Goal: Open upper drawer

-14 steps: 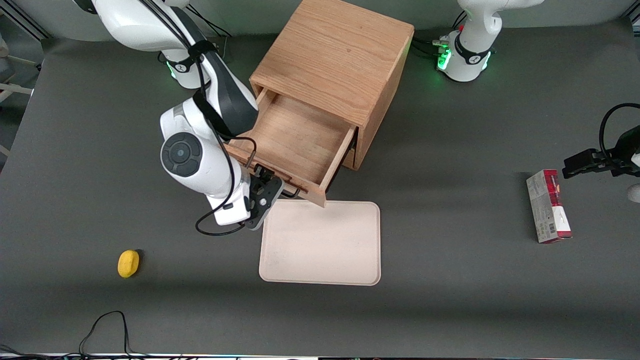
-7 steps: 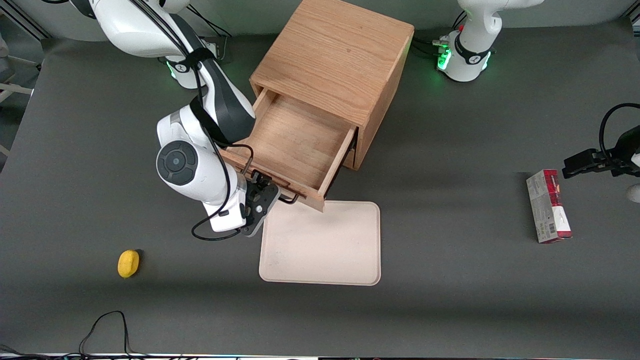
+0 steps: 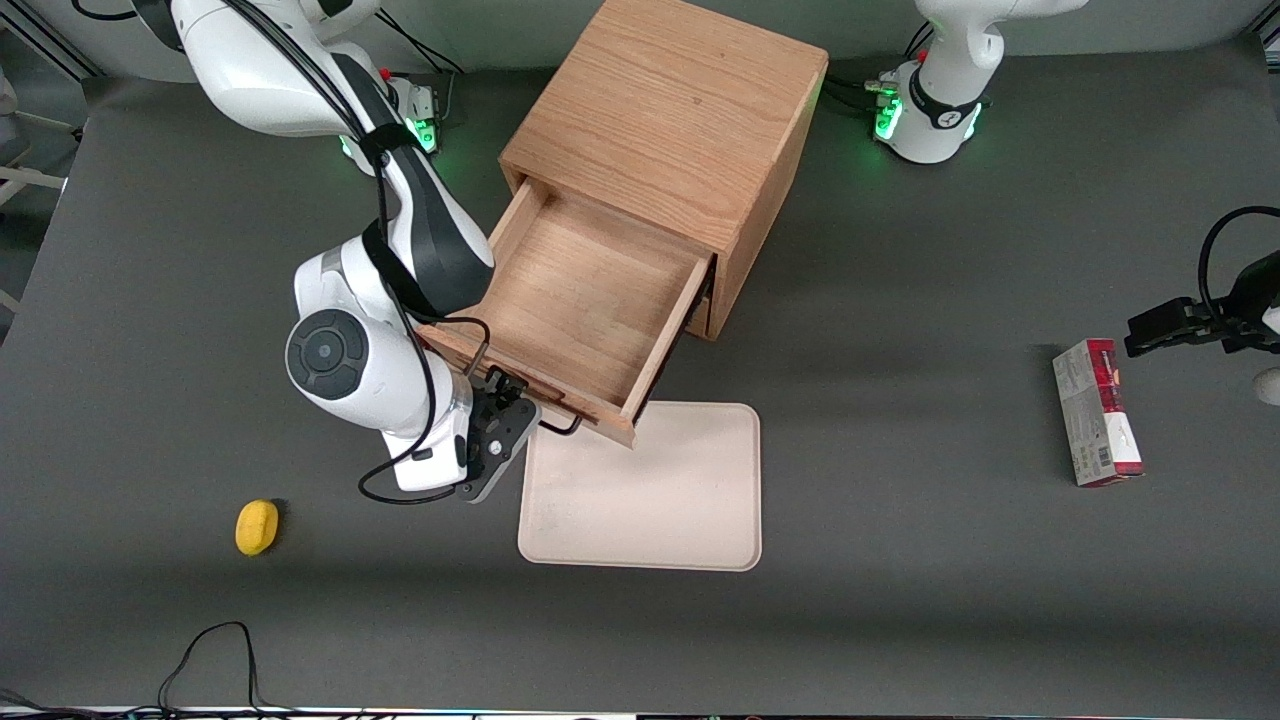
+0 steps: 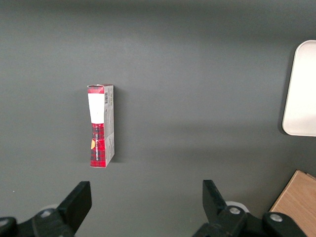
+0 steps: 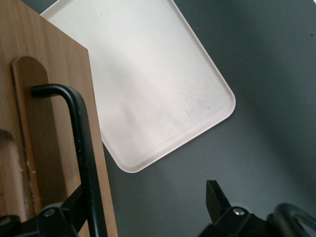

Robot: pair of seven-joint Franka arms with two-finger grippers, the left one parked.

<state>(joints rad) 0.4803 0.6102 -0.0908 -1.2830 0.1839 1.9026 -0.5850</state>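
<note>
End effector (image 3: 512, 405) astride upper drawer (image 3: 580, 295) handle (image 5: 81, 143)

Upper drawer (image 3: 575, 300) farther out of the cabinet (image 3: 680, 130), gripper (image 3: 515, 400) with it, nearer the camera.

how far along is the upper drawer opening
Mostly done: the upper drawer is pulled well out of the wooden cabinet, its bare floor exposed and its front over the beige tray. In hand: the gripper is open at the black handle. Left: withdrawing.
</note>
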